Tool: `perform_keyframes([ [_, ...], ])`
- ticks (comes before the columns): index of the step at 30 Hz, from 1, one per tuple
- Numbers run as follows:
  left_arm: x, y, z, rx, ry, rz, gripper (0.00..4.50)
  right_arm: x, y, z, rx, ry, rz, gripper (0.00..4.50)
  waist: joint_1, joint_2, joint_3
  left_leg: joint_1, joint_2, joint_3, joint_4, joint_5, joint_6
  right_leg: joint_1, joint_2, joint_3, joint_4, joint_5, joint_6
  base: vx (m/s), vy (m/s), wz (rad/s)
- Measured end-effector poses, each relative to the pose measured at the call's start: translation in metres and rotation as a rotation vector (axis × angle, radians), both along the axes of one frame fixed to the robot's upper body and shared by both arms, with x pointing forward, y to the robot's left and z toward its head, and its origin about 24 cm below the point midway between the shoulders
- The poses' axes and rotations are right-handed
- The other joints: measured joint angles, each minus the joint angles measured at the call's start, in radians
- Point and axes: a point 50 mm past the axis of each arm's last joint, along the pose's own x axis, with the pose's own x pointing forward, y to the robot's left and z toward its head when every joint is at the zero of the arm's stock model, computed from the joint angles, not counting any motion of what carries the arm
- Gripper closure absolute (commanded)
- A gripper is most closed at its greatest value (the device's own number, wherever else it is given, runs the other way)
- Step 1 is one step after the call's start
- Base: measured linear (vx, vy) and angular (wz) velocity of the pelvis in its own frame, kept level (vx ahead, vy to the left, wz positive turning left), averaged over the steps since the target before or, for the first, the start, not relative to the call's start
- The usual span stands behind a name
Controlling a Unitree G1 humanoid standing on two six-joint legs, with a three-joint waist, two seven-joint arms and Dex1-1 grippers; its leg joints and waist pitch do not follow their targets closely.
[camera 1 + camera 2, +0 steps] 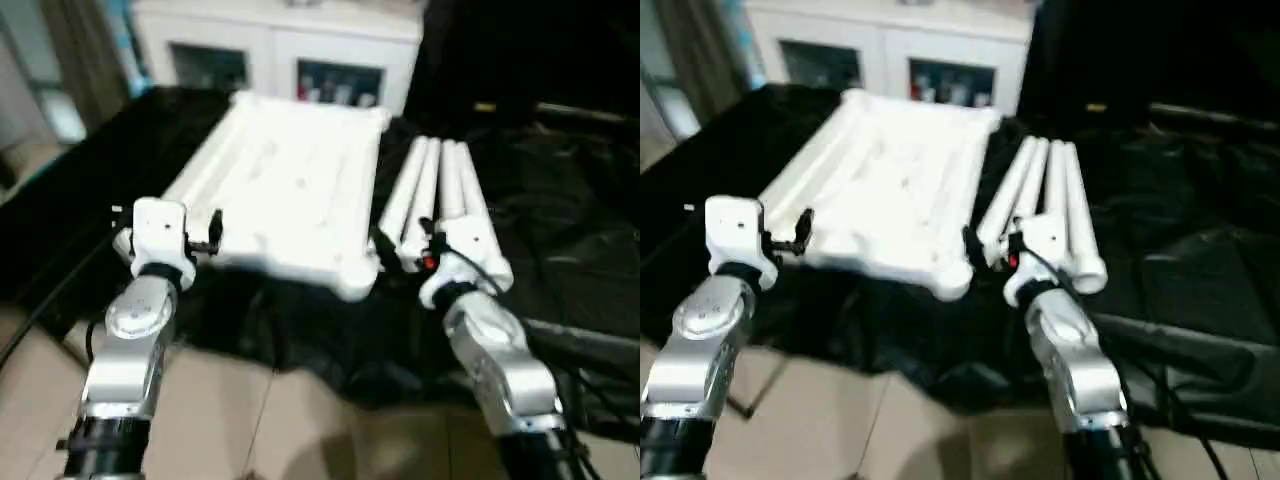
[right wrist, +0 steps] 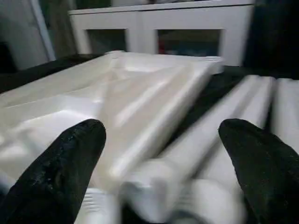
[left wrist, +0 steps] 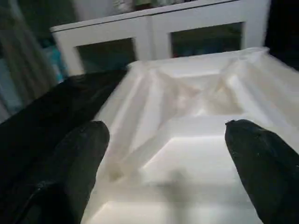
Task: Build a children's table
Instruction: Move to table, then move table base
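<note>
Where right gripper (image 1: 985, 250) hovers | leg (image 1: 1012, 195) ends blurred

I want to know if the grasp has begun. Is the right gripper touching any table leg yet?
Apart. In the right wrist view the right gripper stands wide open, its fingers on either side of the nearest leg with gaps showing.
</note>
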Motion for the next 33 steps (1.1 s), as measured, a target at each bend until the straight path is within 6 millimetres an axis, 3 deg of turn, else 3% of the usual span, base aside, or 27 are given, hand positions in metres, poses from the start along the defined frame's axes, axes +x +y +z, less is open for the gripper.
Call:
perform_keyframes([
  [1,0.0,-0.01,-0.003,-0.016,0.009,-0.03,0.0,-0.002,-0.006,-0.004,-0.005,0.012,-0.02,0.08,0.009,0.002,0.002,0.004,-0.001,-0.001,0.029,-0.026,0.048,0.015,0.013,0.009,-0.005,-0.022,-0.006,0.118,-0.117,0.03],
  [2,0.0,-0.016,-0.004,-0.017,0.014,-0.052,0.0,-0.003,-0.01,-0.005,-0.004,0.015,-0.032,0.08,0.02,0.003,0.003,0.002,-0.002,-0.006,0.058,-0.035,0.062,0.026,0.031,0.03,-0.014,-0.024,-0.011,0.13,-0.11,-0.13],
  [3,0.0,-0.016,-0.005,-0.016,0.018,-0.059,0.0,-0.003,-0.012,-0.004,0.001,0.013,-0.041,0.08,0.029,0.005,0.003,0.002,-0.004,-0.009,0.079,-0.037,0.054,0.041,0.063,0.068,-0.025,-0.025,-0.014,0.13,-0.11,-0.13],
  [4,0.0,-0.016,-0.004,-0.014,0.014,-0.063,0.0,-0.003,-0.012,-0.003,0.003,0.01,-0.043,0.08,0.042,0.011,0.002,0.002,-0.006,-0.016,0.085,-0.03,0.038,0.062,0.096,0.109,-0.039,-0.024,-0.019,0.152,-0.06,-0.33],
  [5,0.001,-0.017,-0.003,-0.011,0.011,-0.069,0.0,-0.003,-0.013,-0.002,0.003,0.004,-0.045,0.08,0.05,0.019,0.003,-0.012,-0.006,-0.031,0.083,-0.021,0.024,0.076,0.112,0.11,-0.051,-0.021,-0.025,0.146,0.008,-0.18],
  [6,0.001,-0.016,-0.001,-0.006,0.004,-0.072,0.0,-0.002,-0.012,-0.001,0.005,-0.002,-0.043,0.08,0.057,0.039,0.001,-0.027,0.001,-0.043,0.062,-0.012,0.01,0.088,0.123,0.098,-0.06,-0.023,-0.026,0.146,0.008,-0.18],
  [7,0.001,-0.013,-0.001,0.003,0.002,-0.074,0.0,-0.002,-0.011,0.001,0.01,-0.008,-0.04,0.08,0.06,0.064,-0.001,-0.038,0.02,-0.052,0.031,0.016,-0.004,0.098,0.135,0.075,-0.065,-0.03,-0.024,0.143,0.081,-0.02],
  [8,0.0,-0.01,-0.003,0.008,0.011,-0.066,0.0,-0.003,-0.008,-0.001,0.023,-0.002,-0.037,0.08,0.054,0.069,-0.002,-0.026,0.021,-0.052,0.026,0.009,0.004,0.097,0.125,0.059,-0.064,-0.036,-0.023,0.193,0.095,0.01],
  [9,-0.001,-0.006,-0.003,0.016,0.015,-0.057,0.0,-0.002,0.0,0.0,0.033,-0.005,-0.01,0.08,0.044,0.063,-0.005,-0.022,0.011,-0.053,0.017,0.005,0.013,0.08,0.099,0.025,-0.016,-0.058,-0.046,0.193,0.095,0.01],
  [10,-0.001,-0.001,-0.003,0.022,0.018,-0.049,0.0,-0.002,0.007,0.003,0.043,-0.015,0.014,0.08,0.031,0.068,-0.005,-0.016,0.008,-0.053,0.016,-0.001,0.023,0.052,0.075,-0.004,0.052,-0.067,-0.034,0.184,0.084,0.07],
  [11,-0.001,0.0,-0.002,0.026,0.014,-0.062,0.0,-0.002,0.008,0.004,0.045,-0.019,0.021,0.08,0.029,0.068,-0.005,-0.013,0.005,-0.052,0.016,-0.005,0.027,0.035,0.059,-0.017,0.071,-0.065,-0.016,0.117,0.068,0.09],
  [12,-0.001,-0.001,0.0,0.033,0.009,-0.083,0.0,-0.002,0.007,0.006,0.047,-0.029,0.027,0.08,0.025,0.066,-0.006,-0.011,0.003,-0.05,0.016,-0.009,0.028,0.018,0.047,-0.017,0.066,-0.057,0.002,0.117,0.068,0.09],
  [13,-0.001,-0.004,0.0,0.041,0.014,-0.131,0.0,-0.003,0.006,0.01,0.049,-0.043,0.038,0.08,0.023,0.054,-0.009,-0.012,-0.008,-0.042,0.016,-0.009,0.028,-0.007,0.023,-0.013,0.036,-0.034,0.024,0.106,0.019,0.01],
  [14,-0.003,-0.006,0.001,0.059,0.022,-0.189,0.0,-0.003,0.005,0.013,0.054,-0.056,0.057,0.08,0.021,0.033,-0.013,-0.015,-0.024,-0.031,0.02,-0.013,0.025,-0.017,0.002,-0.001,-0.018,-0.003,0.025,0.0,0.0,0.0],
  [15,-0.004,-0.011,0.001,0.063,0.024,-0.245,0.0,-0.004,0.003,0.016,0.053,-0.07,0.073,0.08,0.02,0.017,-0.016,-0.025,-0.039,-0.024,0.033,-0.022,0.021,-0.024,-0.014,0.02,-0.034,0.035,0.038,0.0,0.0,0.0],
  [16,-0.006,-0.022,-0.003,0.048,0.045,-0.326,0.0,-0.006,0.0,0.015,0.046,-0.065,0.091,0.08,0.021,0.02,-0.013,-0.034,-0.036,-0.027,0.038,-0.025,0.02,-0.024,-0.012,0.029,-0.026,0.027,0.035,0.0,0.0,0.0],
  [18,-0.009,-0.033,-0.006,0.043,0.069,-0.433,0.0,-0.008,-0.005,0.014,0.035,-0.053,0.121,0.08,0.024,0.021,-0.013,-0.038,-0.028,-0.028,0.031,-0.02,0.013,-0.023,-0.005,0.028,-0.033,0.03,0.03,0.0,0.0,0.0],
  [20,-0.012,-0.029,-0.006,0.047,0.103,-0.516,0.0,-0.01,-0.004,0.016,0.026,-0.05,0.198,0.08,0.023,0.026,-0.011,-0.043,-0.013,-0.028,0.029,-0.014,0.001,-0.021,0.006,0.016,-0.048,0.039,0.012,0.0,0.0,0.0],
  [24,-0.016,-0.028,-0.005,0.066,0.184,-0.705,0.0,-0.013,-0.001,0.027,-0.056,-0.059,0.401,0.08,0.02,0.04,-0.001,-0.038,0.005,-0.012,0.027,-0.005,-0.002,-0.012,0.007,0.009,-0.057,0.046,-0.007,-0.034,-0.014,0.05],
  [25,-0.016,-0.032,-0.003,0.098,0.214,-0.818,0.0,-0.013,-0.005,0.03,-0.085,-0.043,0.469,0.08,0.023,0.045,0.008,-0.027,0.016,0.002,0.026,-0.003,-0.007,-0.001,0.007,0.009,-0.058,0.046,-0.008,-0.086,-0.034,0.15],
  [28,-0.013,-0.04,0.007,0.149,0.215,-0.958,0.27,-0.013,-0.012,0.036,-0.122,-0.021,0.561,0.0,0.021,0.049,0.015,-0.01,0.028,0.027,0.014,-0.001,-0.011,0.012,0.005,0.014,-0.062,0.042,0.0,-0.077,-0.036,0.19],
  [30,-0.009,-0.044,0.013,0.187,0.201,-1.027,0.27,-0.015,-0.013,0.037,-0.151,-0.006,0.628,0.0,0.02,0.05,0.015,-0.007,0.032,0.032,0.009,0.0,-0.012,0.016,0.005,0.014,-0.065,0.041,0.0,-0.067,-0.033,0.09],
  [33,-0.002,-0.048,0.013,0.266,0.204,-1.127,0.7,-0.02,-0.017,0.034,-0.215,0.048,0.729,0.0,0.02,0.049,0.015,-0.008,0.033,0.032,-0.003,0.018,-0.018,0.015,0.005,0.013,-0.066,0.041,0.0,-0.018,-0.01,0.01],
])
